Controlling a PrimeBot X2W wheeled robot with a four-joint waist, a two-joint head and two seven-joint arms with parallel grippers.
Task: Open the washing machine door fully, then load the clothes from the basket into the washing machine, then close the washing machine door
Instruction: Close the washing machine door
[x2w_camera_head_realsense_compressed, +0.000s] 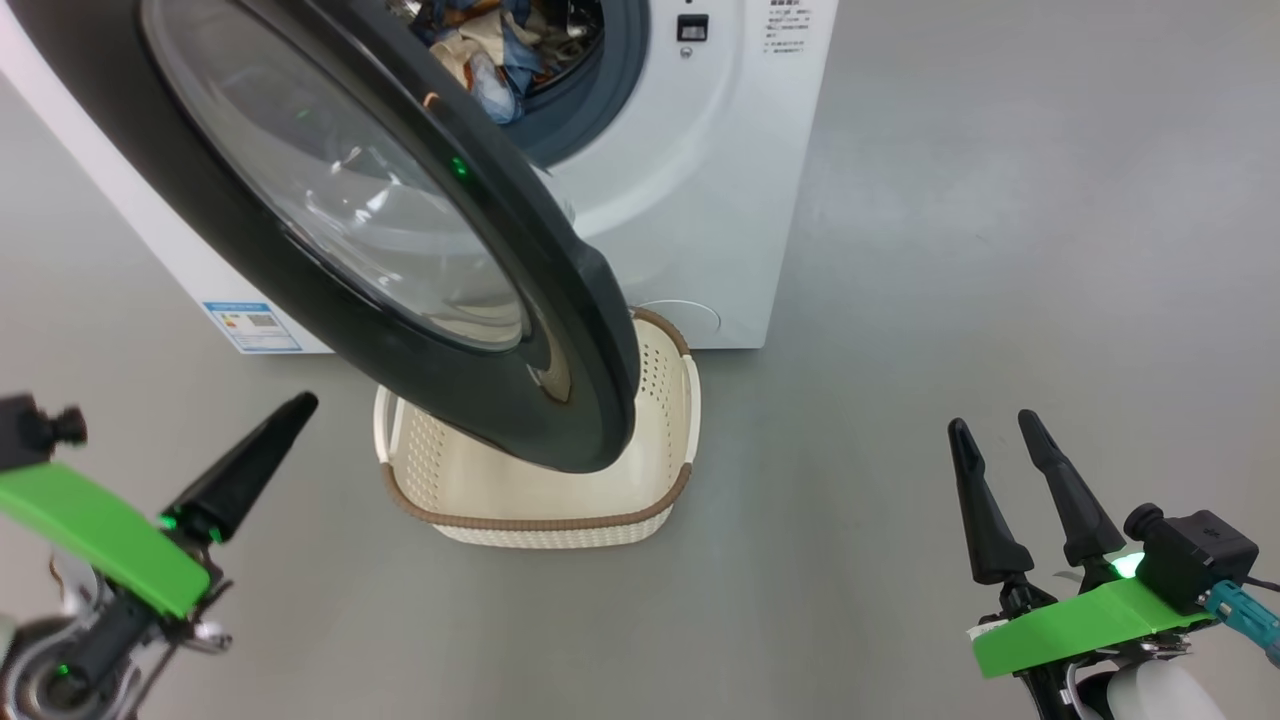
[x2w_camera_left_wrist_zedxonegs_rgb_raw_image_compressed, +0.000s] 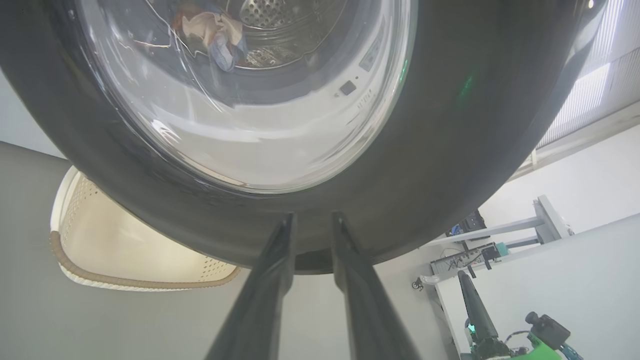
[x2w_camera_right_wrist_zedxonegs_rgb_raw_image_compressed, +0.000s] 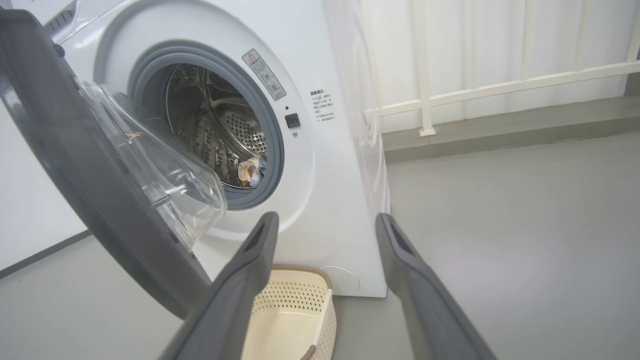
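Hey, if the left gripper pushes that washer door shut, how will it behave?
Likely stiff: the door is a thick black ring round glass. It hangs off the washer, so should swing, not slide. Its glossy face may let the left gripper slip.

My left claw (x2w_camera_left_wrist_zedxonegs_rgb_raw_image_compressed: 313, 217) and right claw (x2w_camera_head_realsense_compressed: 993, 420) are black, mounts (x2w_camera_head_realsense_compressed: 1080, 620) green; washing machine door (x2w_camera_head_realsense_compressed: 350, 210) black, washing machine (x2w_camera_head_realsense_compressed: 720, 150) white, basket (x2w_camera_head_realsense_compressed: 540, 522) cream, perforated, brown-rimmed.

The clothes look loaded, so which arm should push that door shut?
Left, probably. The left gripper points at the outer face of the washing machine door, close by; the right gripper hangs off to the side.
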